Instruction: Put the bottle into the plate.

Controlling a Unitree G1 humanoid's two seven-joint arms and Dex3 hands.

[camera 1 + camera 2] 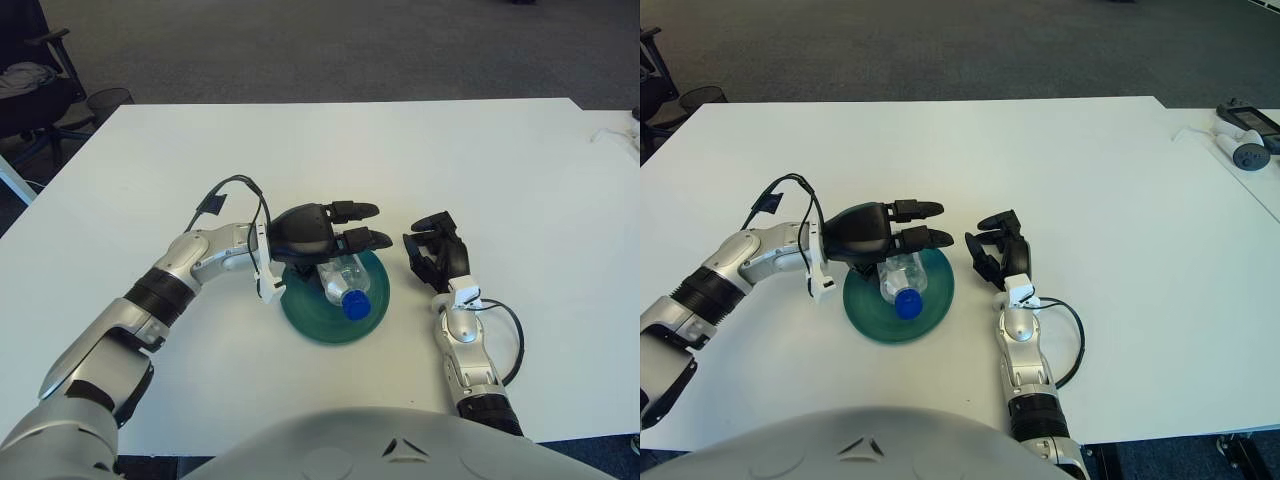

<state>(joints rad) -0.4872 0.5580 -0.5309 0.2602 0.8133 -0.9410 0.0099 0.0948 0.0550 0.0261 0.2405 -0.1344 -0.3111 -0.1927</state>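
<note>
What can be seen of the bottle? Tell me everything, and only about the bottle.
The bottle is small, of clear plastic, with a blue cap. It lies on its side in the dark green plate, cap toward the robot, far end hidden under the left hand. That hand's fingers stretch out above it; whether they touch it cannot be told. It looks empty. The right hand shows right of the plate, apart from the bottle.

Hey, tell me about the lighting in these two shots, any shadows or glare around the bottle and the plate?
Left eye view: even, soft light; faint shadow under the left hand on the green plate; no glare on the table. Right eye view: the same; the clear bottle shows pale highlights, its blue cap sharp; the right hand shows right of the plate.
</note>
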